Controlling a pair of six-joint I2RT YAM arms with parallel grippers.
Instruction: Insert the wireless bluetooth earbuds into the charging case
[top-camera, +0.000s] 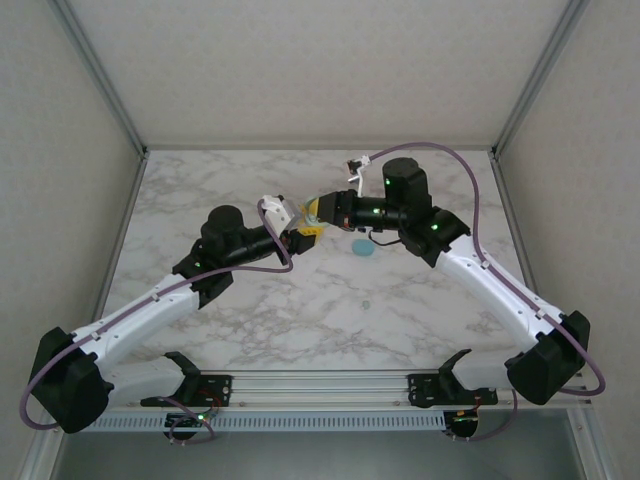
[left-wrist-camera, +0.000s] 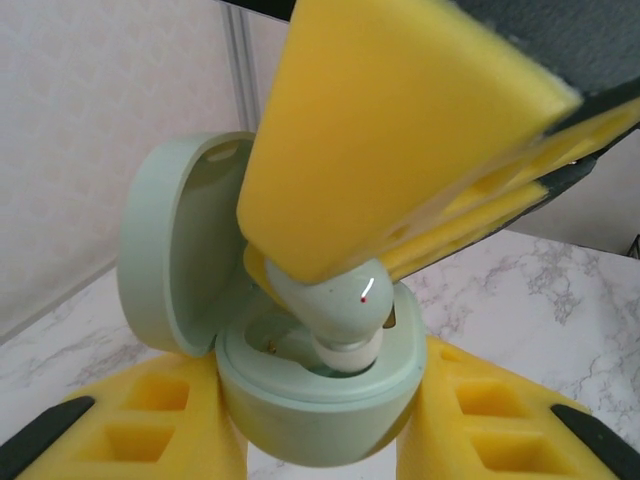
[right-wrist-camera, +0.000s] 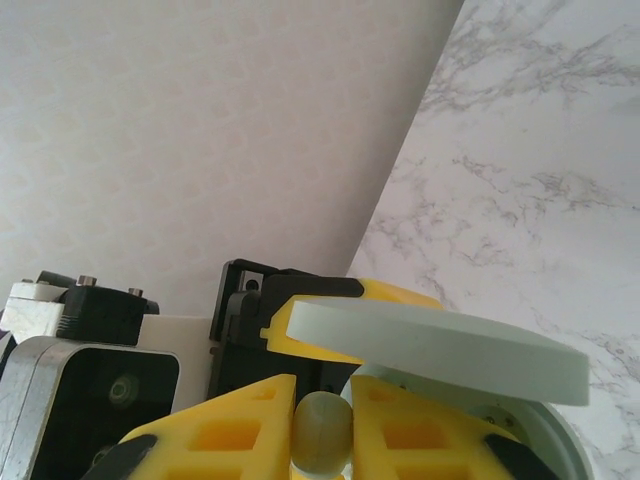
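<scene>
Two grippers meet nose to nose: left gripper (top-camera: 303, 238), right gripper (top-camera: 320, 208). Left wrist: left gripper clamps the open case (left-wrist-camera: 320, 410) steady; earbud (left-wrist-camera: 335, 310) tipped into its socket, not seated. Right wrist: right gripper pinches earbud beside the lid (right-wrist-camera: 440, 345)

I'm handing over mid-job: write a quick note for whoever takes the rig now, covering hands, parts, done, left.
The left hand is shut on the open charging case.
The right hand is shut on a pale green earbud, tip in one well, not released.
Done: nothing seated yet; the other well looks empty.
Left: seat and release this earbud, then find its pair. A light blue item lies on the table.
</scene>
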